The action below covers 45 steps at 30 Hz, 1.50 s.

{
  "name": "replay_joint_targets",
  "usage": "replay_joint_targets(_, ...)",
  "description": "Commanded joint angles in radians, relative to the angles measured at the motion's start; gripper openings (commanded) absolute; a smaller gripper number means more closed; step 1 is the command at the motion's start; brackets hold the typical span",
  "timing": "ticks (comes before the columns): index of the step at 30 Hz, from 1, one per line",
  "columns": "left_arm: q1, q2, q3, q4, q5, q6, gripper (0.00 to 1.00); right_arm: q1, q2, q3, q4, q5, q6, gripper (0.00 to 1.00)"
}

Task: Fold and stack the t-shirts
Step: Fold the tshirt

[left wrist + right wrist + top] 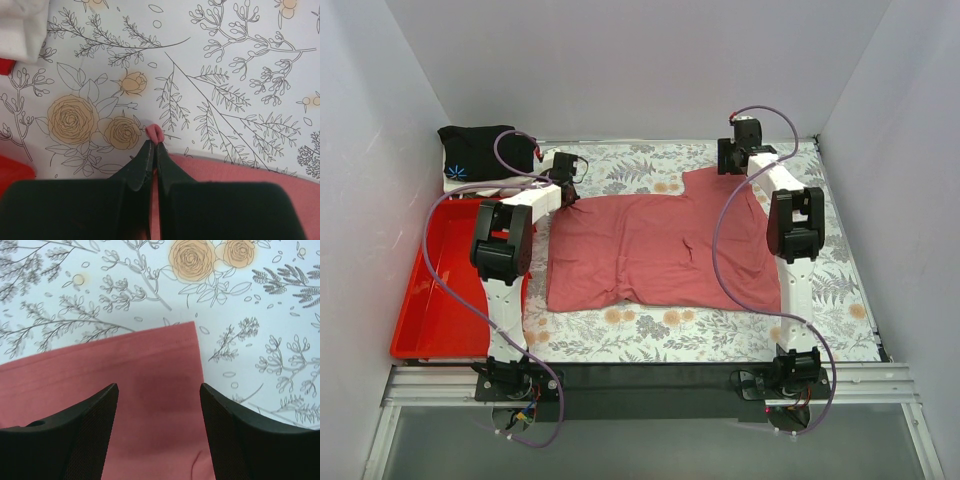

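Far-left stack: black t-shirt (480,148) folded, on the white t-shirt (470,186).
My left fingers (146,159): closed, pinching the hem corner of the salmon-red t-shirt (660,250).
This shirt: flat on the surface, not yet folded.
My right fingers (87,432): wide, over a sleeve, holding nothing.
Left to do: I think fold it, then stack.

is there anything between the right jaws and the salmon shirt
Nothing shows in the right wrist view: the right gripper, jaws open, hangs directly over the salmon shirt.
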Motion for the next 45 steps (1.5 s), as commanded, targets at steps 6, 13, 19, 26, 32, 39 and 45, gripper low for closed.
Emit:
replay_joint_targets(6, 0.002, -0.105, -0.023, -0.007, 0.005, 0.026, 0.0, -0.042, 0.134, 0.196, 0.044, -0.036, -0.084, 0.59)
replay_joint_targets(13, 0.001, -0.112, -0.023, -0.009, 0.008, 0.026, 0.0, -0.048, 0.171, 0.211, 0.073, -0.08, -0.098, 0.58)
replay_joint_targets(19, 0.001, -0.119, -0.023, -0.016, 0.005, 0.026, 0.0, -0.056, 0.191, 0.207, 0.061, -0.102, -0.1, 0.47)
replay_joint_targets(26, 0.001, -0.121, -0.024, -0.018, 0.001, 0.023, 0.0, -0.073, 0.182, 0.207, 0.035, -0.128, -0.106, 0.28)
replay_joint_targets(32, 0.001, -0.144, -0.027, -0.023, 0.02, 0.015, 0.0, -0.112, 0.171, 0.202, 0.032, -0.227, -0.072, 0.01)
replay_joint_targets(39, 0.001, -0.128, 0.031, -0.036, 0.015, 0.023, 0.0, -0.114, 0.053, 0.136, 0.122, -0.326, -0.035, 0.01)
replay_joint_targets(45, 0.002, -0.128, 0.043, -0.038, 0.001, 0.017, 0.0, -0.114, -0.119, -0.02, 0.188, -0.405, -0.015, 0.01)
